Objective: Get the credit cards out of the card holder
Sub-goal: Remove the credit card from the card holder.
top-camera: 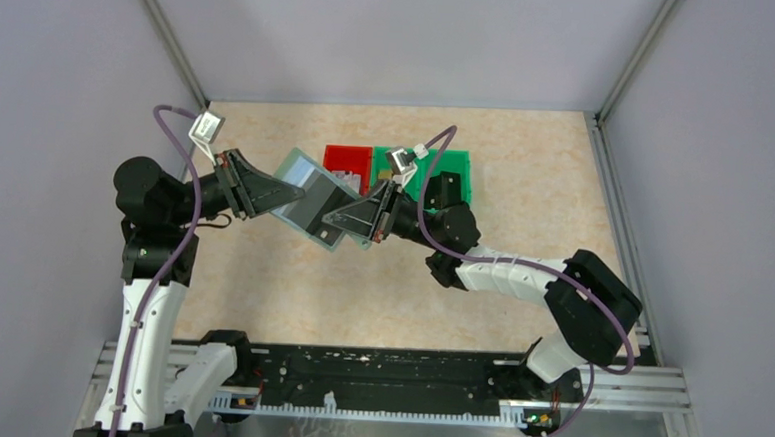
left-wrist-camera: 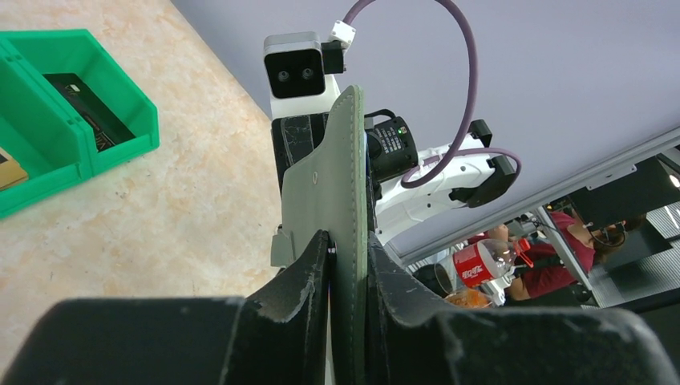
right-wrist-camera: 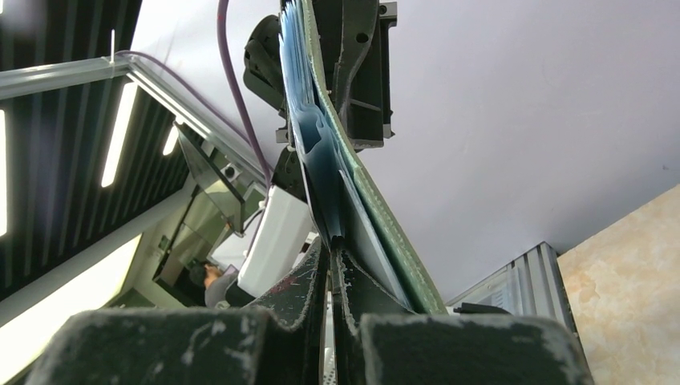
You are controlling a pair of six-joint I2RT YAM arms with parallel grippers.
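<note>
2 grippers hold the open card holder [top-camera: 309, 202] aloft over the bench [top-camera: 289, 293]: left gripper [top-camera: 287, 193] clamped on its left edge, right gripper [top-camera: 335, 219] pinched together at its pockets, on what exactly I cannot tell. Extraction seems underway. The green bin [top-camera: 461, 167] crowds the far right; the near side offers room.

Soft, even light falls from above in the overhead view, and the arms throw only faint shadows on the table [top-camera: 546, 167]. At 6 o'clock, the left gripper [left-wrist-camera: 347, 265] and right gripper [right-wrist-camera: 331, 257] look soft. Ceiling lights [right-wrist-camera: 119, 136] glare at 9 o'clock.
</note>
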